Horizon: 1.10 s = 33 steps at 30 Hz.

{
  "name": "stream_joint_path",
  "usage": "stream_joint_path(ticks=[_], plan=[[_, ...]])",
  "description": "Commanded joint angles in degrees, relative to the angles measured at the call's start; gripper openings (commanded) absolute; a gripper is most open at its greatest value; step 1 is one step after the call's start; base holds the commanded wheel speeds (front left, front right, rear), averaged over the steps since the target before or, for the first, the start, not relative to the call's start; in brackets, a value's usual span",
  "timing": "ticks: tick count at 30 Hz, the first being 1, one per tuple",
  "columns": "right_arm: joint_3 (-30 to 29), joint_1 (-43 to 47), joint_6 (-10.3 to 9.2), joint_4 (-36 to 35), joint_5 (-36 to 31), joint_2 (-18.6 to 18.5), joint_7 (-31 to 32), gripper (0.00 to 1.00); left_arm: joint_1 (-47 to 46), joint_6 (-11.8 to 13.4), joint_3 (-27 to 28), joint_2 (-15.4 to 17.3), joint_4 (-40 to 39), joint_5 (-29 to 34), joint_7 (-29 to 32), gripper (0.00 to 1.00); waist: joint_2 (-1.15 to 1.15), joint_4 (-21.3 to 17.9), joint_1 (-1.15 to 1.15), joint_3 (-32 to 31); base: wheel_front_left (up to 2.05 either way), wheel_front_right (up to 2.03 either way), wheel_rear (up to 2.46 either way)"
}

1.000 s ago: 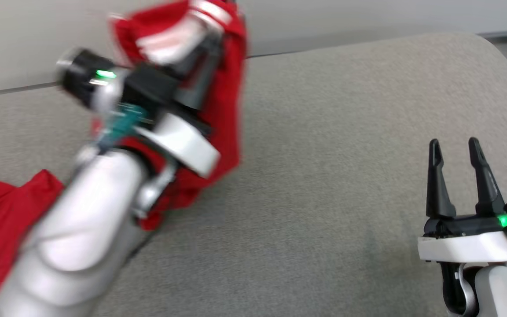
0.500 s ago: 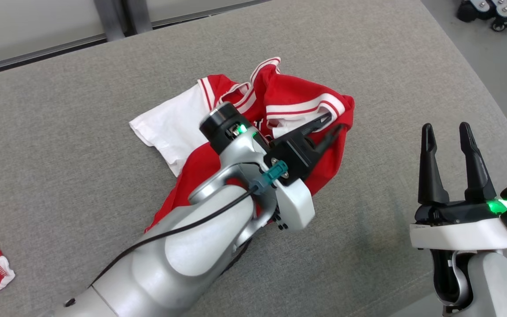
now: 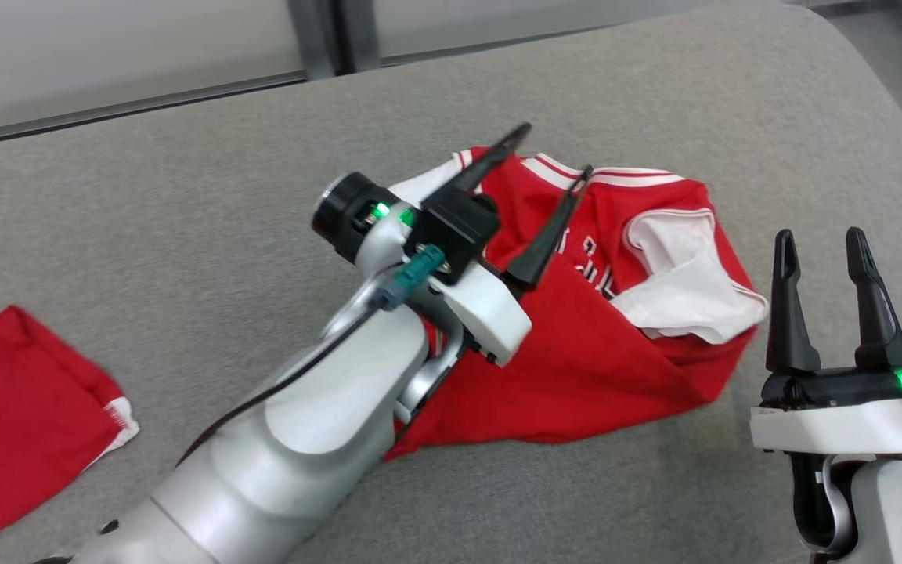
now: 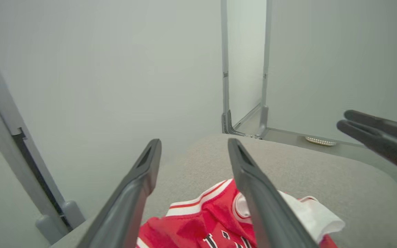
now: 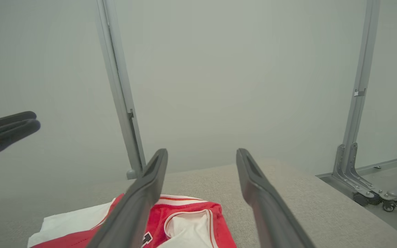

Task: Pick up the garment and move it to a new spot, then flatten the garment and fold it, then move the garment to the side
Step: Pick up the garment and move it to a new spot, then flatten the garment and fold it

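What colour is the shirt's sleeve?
White sleeve, on the red shirt; clearest in head view.

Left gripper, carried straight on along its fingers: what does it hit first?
Likely nothing near: the left gripper points over the jersey, toward the far edge of the pad and the wall behind it. Depth is unclear.

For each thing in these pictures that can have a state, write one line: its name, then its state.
jersey: crumpled on the grey surface, unfolded, not held.
left gripper: open, empty, over the jersey.
right gripper: open, empty, beside the jersey.
second red garment: lying rumpled, apart from the jersey.
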Motion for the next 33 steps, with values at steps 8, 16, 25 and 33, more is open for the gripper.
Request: stream_joint_path(ticks=[8, 16, 25, 33], plan=[[-0.27, 3.65, 0.00, 1.01, -4.07, -0.12, -0.07, 1.00, 11.52, 2.39, 13.92, 8.21, -9.77, -0.87, -1.03, 1.00, 0.00, 13.34, 0.00, -7.52, 0.00, 0.00, 0.00], [0.24, 7.53, -0.01, 2.84, -3.92, -0.12, -0.07, 1.00, 34.86, 1.73, 29.93, 9.25, -22.28, 1.76, -0.96, 1.00, 0.00, 16.58, 0.00, -10.82, 0.00, 0.00, 0.00], [0.92, 10.18, -0.01, 5.25, -4.02, -0.11, -0.07, 1.00, 47.55, -4.57, 40.49, 2.33, -22.61, 7.70, -0.96, 1.00, 0.00, 17.00, 0.00, -14.01, 0.00, 0.00, 0.00], [0.82, 7.56, -0.01, 8.67, -5.83, -0.12, -0.07, 1.00, 45.49, -8.56, 41.67, 0.47, -20.38, 11.67, -0.96, 1.00, 0.00, 18.34, 0.00, -11.84, 0.00, 0.00, 0.00]])
